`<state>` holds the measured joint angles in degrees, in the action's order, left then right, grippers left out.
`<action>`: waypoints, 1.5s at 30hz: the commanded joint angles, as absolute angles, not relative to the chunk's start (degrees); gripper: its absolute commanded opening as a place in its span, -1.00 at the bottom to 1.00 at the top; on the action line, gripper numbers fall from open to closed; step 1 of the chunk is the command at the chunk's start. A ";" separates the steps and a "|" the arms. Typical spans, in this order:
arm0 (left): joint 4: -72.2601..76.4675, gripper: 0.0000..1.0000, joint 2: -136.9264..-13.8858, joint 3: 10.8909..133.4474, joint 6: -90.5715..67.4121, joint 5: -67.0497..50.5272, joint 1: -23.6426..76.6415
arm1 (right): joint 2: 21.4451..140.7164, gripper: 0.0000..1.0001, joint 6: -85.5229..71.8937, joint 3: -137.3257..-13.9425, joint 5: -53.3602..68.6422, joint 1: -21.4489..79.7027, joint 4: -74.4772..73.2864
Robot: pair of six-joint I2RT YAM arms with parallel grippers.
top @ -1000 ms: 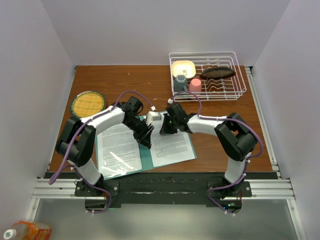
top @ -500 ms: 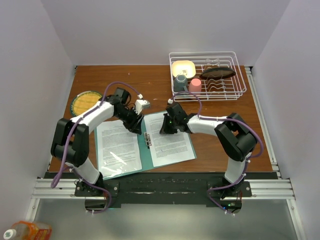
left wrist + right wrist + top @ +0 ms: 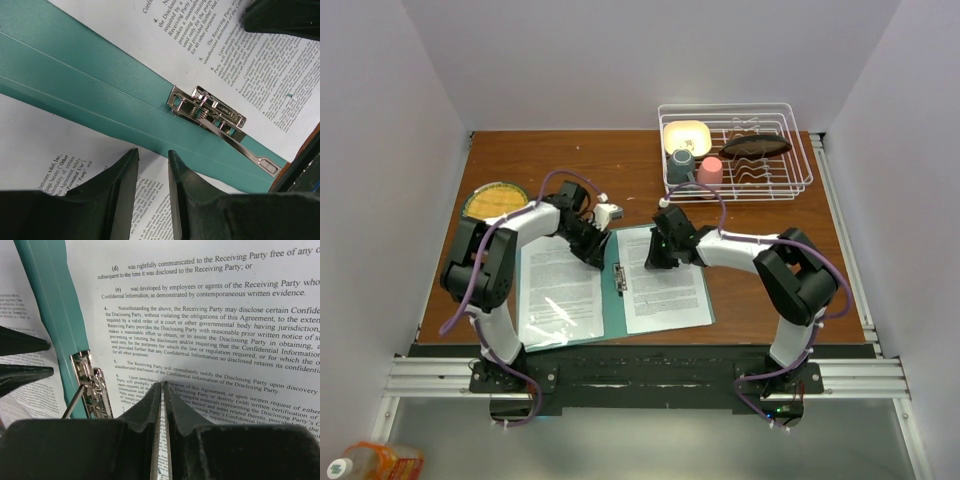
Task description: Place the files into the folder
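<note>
The teal folder (image 3: 612, 308) lies open on the table, a metal clip (image 3: 619, 278) on its crease. One printed file (image 3: 558, 295) lies on the left leaf and another file (image 3: 668, 285) on the right leaf. My left gripper (image 3: 597, 257) hovers over the left sheet's inner top corner. In the left wrist view the left gripper (image 3: 152, 159) is open with only paper under the gap, and the clip (image 3: 210, 112) lies just ahead. My right gripper (image 3: 162, 385) points down at the right sheet, jaws almost together with a hairline slit and nothing between them.
A white wire dish rack (image 3: 800, 185) with a yellow bowl (image 3: 686, 136), two cups and a dark item stands at the back right. A yellow-green plate (image 3: 495, 200) sits at the left, partly behind the left arm. The two grippers are close together over the folder.
My left gripper has drawn back from the folder's crease toward the upper left, uncovering the clip, and its jaws have narrowed a little. The right gripper stays on the right sheet, its jaws parted a hair.
</note>
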<state>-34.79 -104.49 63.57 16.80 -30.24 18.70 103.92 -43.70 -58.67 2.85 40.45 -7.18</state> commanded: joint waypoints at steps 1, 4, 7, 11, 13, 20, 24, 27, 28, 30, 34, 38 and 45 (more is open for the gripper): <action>-30.41 -0.28 -108.45 65.39 15.73 -25.75 19.60 | 102.13 -0.77 -42.54 -58.80 0.35 40.34 -11.60; -29.97 -0.28 -109.86 67.58 14.94 -25.40 20.04 | 102.74 -0.77 -42.36 -59.67 0.44 40.34 -12.22; -30.41 -0.29 -110.39 68.73 14.42 -26.10 20.48 | 103.88 -0.77 -42.10 -60.73 0.09 40.25 -12.83; -29.18 -0.29 -109.16 67.15 14.15 -25.93 20.83 | 105.73 -0.77 -41.75 -61.61 0.09 39.73 -12.83; -29.18 -0.29 -108.90 66.97 13.80 -26.36 20.83 | 107.22 -0.78 -41.66 -62.31 0.09 39.46 -12.83; -31.64 -0.31 -105.65 67.23 14.15 -26.81 20.83 | 109.60 -0.78 -41.57 -63.19 0.09 38.41 -12.75; -31.82 -0.27 -100.39 70.21 13.28 -23.82 20.22 | 110.30 -0.78 -41.66 -62.58 0.35 38.06 -11.52; -31.11 -0.21 -100.98 73.55 11.87 -24.95 20.21 | 110.92 -0.78 -41.66 -62.23 0.53 38.06 -10.90; -31.03 -0.21 -101.77 74.52 11.34 -25.66 20.39 | 110.92 -0.78 -41.75 -62.23 0.61 38.14 -10.81; -31.03 -0.21 -104.48 77.50 10.38 -26.45 20.91 | 110.74 -0.78 -41.75 -62.14 0.53 38.06 -10.81; -27.78 -0.21 -107.92 79.89 8.70 -26.37 23.19 | 110.39 -0.79 -41.84 -62.23 0.53 38.06 -10.55; -26.28 -0.22 -110.65 81.04 8.09 -24.96 24.61 | 110.30 -0.79 -41.57 -62.31 0.79 38.06 -10.28; -23.82 -0.22 -113.91 80.16 6.86 -20.75 25.93 | 110.13 -0.74 -40.87 -61.26 2.90 37.97 -6.33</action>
<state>-27.07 -113.34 79.35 8.54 -23.33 25.76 107.63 -42.81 -62.74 3.05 38.33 -5.82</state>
